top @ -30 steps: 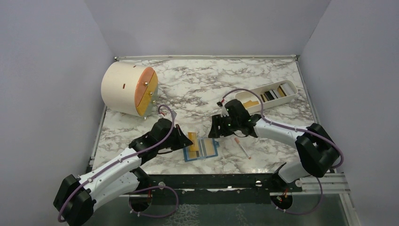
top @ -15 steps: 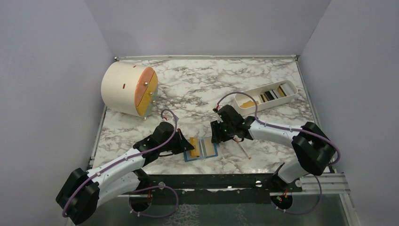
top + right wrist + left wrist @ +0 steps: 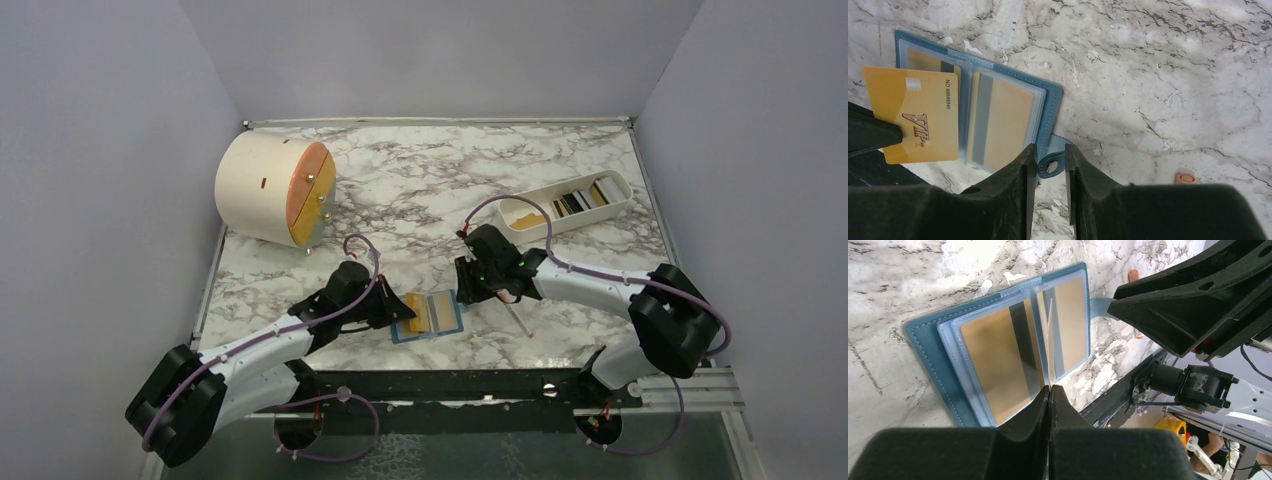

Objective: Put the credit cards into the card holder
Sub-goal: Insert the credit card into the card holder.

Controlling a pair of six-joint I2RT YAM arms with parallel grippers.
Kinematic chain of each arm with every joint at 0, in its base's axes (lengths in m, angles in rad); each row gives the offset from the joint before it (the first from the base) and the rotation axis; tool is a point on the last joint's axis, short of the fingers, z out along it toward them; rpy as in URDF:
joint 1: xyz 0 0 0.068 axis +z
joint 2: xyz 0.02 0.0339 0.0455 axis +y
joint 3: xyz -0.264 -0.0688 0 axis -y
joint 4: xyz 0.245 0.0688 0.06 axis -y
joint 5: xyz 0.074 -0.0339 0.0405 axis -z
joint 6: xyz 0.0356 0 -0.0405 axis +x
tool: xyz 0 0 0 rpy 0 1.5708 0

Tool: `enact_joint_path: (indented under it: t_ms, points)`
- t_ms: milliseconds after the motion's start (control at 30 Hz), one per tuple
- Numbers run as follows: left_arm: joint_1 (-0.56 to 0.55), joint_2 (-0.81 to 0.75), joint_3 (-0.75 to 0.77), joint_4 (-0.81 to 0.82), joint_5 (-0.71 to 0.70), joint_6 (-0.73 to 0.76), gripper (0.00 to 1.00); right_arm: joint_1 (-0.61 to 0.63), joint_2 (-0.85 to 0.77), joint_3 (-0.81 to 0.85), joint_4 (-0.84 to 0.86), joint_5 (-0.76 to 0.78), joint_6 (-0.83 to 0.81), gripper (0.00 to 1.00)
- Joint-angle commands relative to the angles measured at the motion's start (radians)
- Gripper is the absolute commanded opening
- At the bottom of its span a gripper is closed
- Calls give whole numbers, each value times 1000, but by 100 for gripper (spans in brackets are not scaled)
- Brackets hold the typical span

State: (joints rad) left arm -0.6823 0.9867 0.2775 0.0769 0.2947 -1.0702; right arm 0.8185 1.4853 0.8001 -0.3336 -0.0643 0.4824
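The teal card holder [image 3: 440, 318] lies open on the marble, with gold cards in both clear sleeves [image 3: 998, 360] [image 3: 998, 125]. My left gripper [image 3: 396, 307] [image 3: 1049, 387] is shut on a gold VIP card [image 3: 411, 303] [image 3: 918, 122]. It holds the card on edge over the holder's left half, so the left wrist view shows only a thin edge [image 3: 1049, 340]. My right gripper [image 3: 466, 291] [image 3: 1050, 165] is narrowly open at the holder's right edge, a finger on each side of the snap tab [image 3: 1050, 166]. More cards [image 3: 575, 200] stand in the white tray.
The white oblong tray [image 3: 603, 212] sits at the back right. A cream drum-shaped box [image 3: 265, 190] with an orange face lies at the back left. A white-and-red pen-like stick [image 3: 517, 318] lies just right of the holder, and its orange end [image 3: 1185, 178] shows by my right fingers.
My left gripper has lowered the gold card over the holder's left half. My right gripper has moved down to the holder's snap tab.
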Motion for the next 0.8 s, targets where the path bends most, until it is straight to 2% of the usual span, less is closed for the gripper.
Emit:
enact_joint_path:
  t_ms: [0, 233, 500, 767]
  points:
    - [6, 16, -21, 91, 39, -21, 0, 7, -21, -15, -11, 50, 12, 25]
    - [9, 53, -43, 137, 50, -22, 0, 6, -29, -52, 34, 37, 24, 14]
    - [12, 106, -21, 68, 39, -11, 0, 7, -30, -55, 36, 41, 24, 13]
    - [23, 158, -35, 144, 69, -28, 0, 7, -29, -77, 59, 41, 37, 13]
